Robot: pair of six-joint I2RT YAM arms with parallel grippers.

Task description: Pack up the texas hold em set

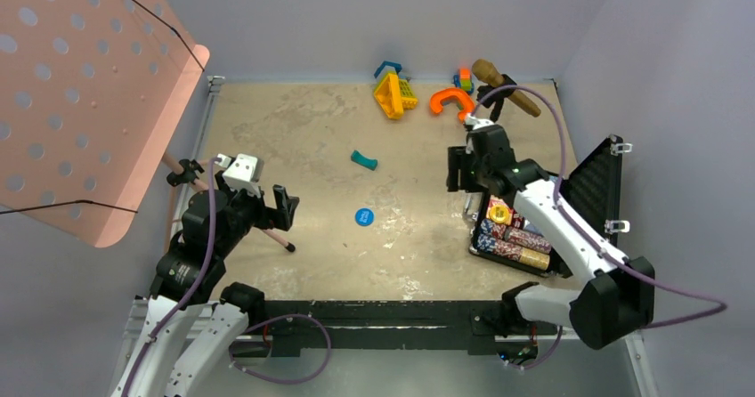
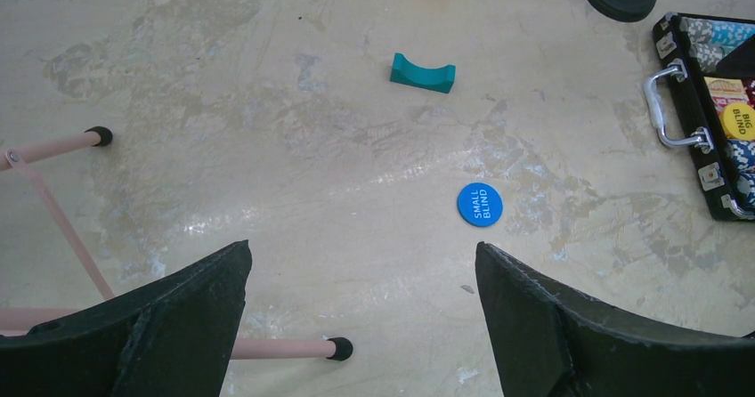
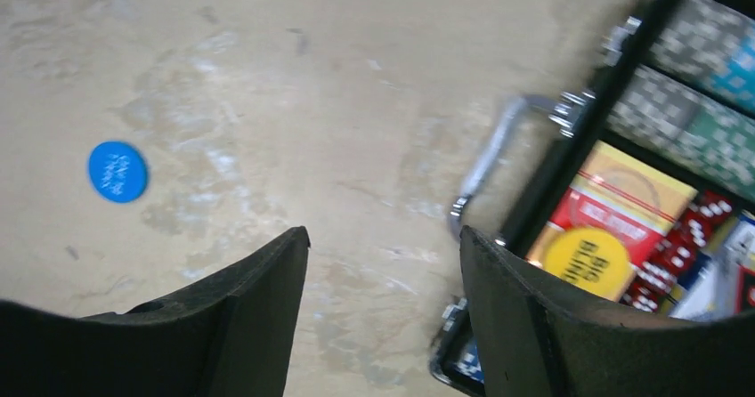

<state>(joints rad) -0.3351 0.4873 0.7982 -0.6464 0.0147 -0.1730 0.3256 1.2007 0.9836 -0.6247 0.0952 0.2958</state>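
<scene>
The black poker case (image 1: 598,183) lies open at the right with chip rows (image 1: 512,241), a red card deck (image 3: 623,197) and red dice (image 3: 681,246) inside. A yellow token (image 1: 499,212) lies on the deck; it also shows in the right wrist view (image 3: 588,262) and the left wrist view (image 2: 738,119). A blue token (image 1: 363,216) lies on the table mid-way between the arms; it reads "SMALL BLIND" in the left wrist view (image 2: 480,205) and shows in the right wrist view (image 3: 117,171). My left gripper (image 1: 287,206) is open and empty, left of the blue token. My right gripper (image 1: 459,170) is open and empty above the case's left edge.
A teal curved piece (image 1: 363,159) lies behind the blue token. Orange, yellow and blue toys (image 1: 394,93) and a wooden microphone on a black stand are at the back. A pink perforated stand (image 1: 80,85) rises at the left; its legs (image 2: 285,349) rest on the table by my left gripper.
</scene>
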